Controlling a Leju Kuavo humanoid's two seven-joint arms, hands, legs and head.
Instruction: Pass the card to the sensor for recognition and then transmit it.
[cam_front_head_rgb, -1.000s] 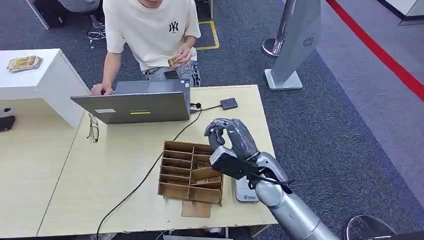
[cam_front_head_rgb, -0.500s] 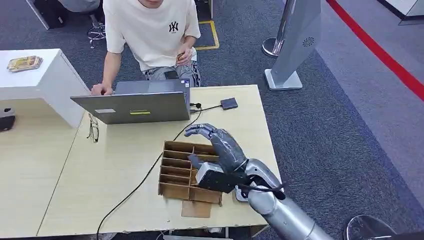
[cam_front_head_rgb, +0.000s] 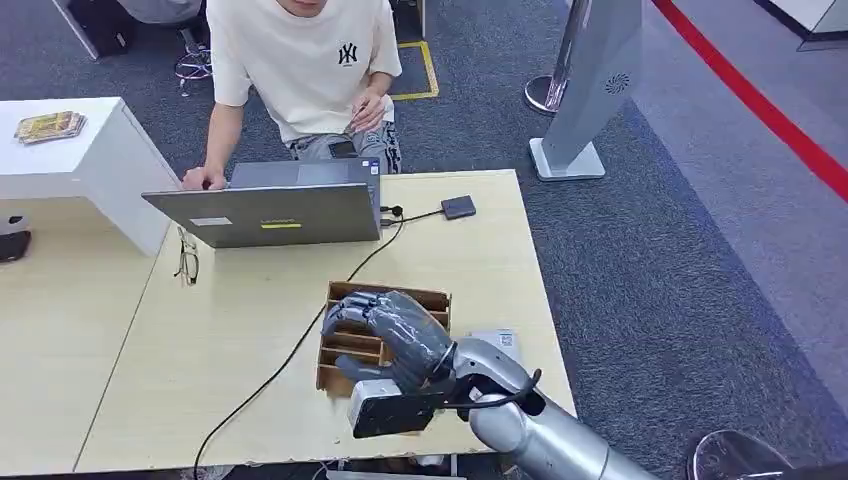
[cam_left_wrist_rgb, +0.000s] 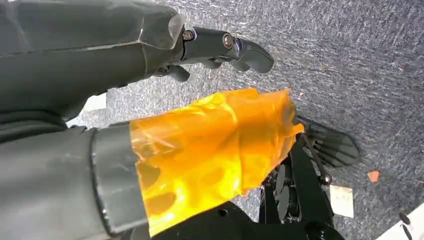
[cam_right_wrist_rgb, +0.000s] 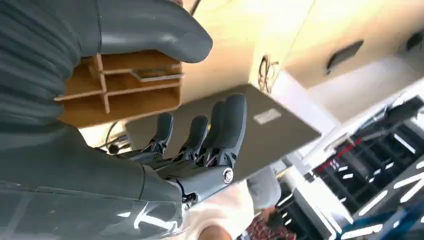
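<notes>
right hand (cam_front_head_rgb: 385, 335) reaches forward, fingers apart, seemingly empty; left hand (cam_left_wrist_rgb: 125, 50) hangs.

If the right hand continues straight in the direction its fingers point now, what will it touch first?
Probably the wooden divider box: the right hand hangs above it, fingers curled downward. Depth is uncertain.

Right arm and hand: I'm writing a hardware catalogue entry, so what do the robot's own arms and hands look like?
The right arm is a smooth silver tube with a black cable looped at the wrist and a black box-shaped module beside it. The right hand is dark grey, with segmented fingers and a thick thumb. The left hand is the same dark grey, its darker fingers pinned with small screws; translucent orange film wraps one thick part.
</notes>
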